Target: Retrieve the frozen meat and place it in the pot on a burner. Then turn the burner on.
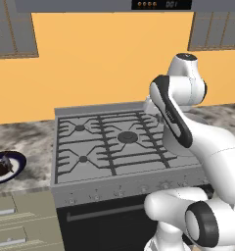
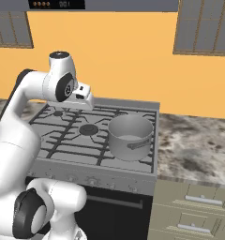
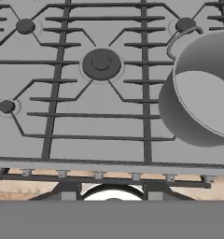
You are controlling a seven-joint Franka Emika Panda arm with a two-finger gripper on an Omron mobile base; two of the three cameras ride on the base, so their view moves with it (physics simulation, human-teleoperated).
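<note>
Frozen meat [image 1: 2, 165] sits on the blue-rimmed plate [image 1: 17, 169] on the counter at 9 o'clock of the stove [image 1: 114, 142], gripper hovers mid-stove beside the pot [image 2: 130, 137], jaw state can't tell, so reach goes left.

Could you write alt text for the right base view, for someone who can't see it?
An empty grey pot sits on the right side of a gas stove, against an orange wall. The robot's white arm arches over the stove's left side.
</note>
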